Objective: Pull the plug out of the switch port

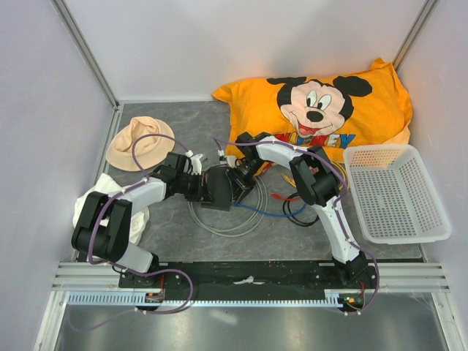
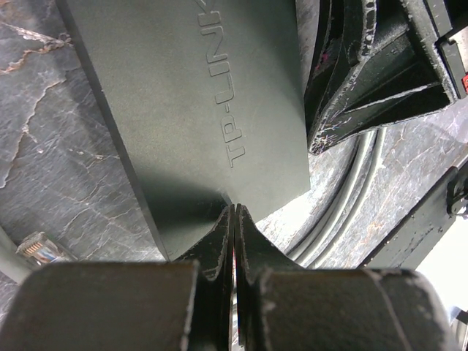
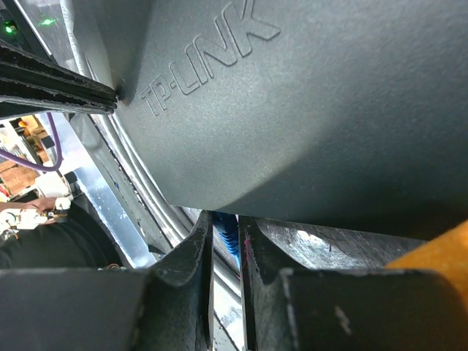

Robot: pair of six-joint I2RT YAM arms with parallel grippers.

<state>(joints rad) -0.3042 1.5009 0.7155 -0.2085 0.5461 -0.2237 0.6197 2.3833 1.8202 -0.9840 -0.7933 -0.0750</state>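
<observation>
The switch (image 1: 217, 189) is a flat dark grey box lying mid-table between both arms; its TP-LINK lid fills the left wrist view (image 2: 190, 110) and the right wrist view (image 3: 307, 102). My left gripper (image 1: 199, 184) (image 2: 234, 208) is shut, with nothing between its fingers and its tips pressed against the switch's near edge. My right gripper (image 1: 238, 175) (image 3: 225, 219) stands at the switch's opposite side, its jaws closed on the blue plug (image 3: 228, 238) right under the box's edge. The port itself is hidden. A blue cable (image 1: 263, 212) trails off to the right.
A grey cable coil (image 1: 227, 223) lies under and in front of the switch, with a loose clear plug (image 2: 40, 248) beside it. Red (image 1: 281, 196) and black (image 1: 296, 213) cables lie to the right. Orange pillow (image 1: 322, 106), white mesh basket (image 1: 395, 191), tan hat (image 1: 139, 142), white cloth (image 1: 102, 194).
</observation>
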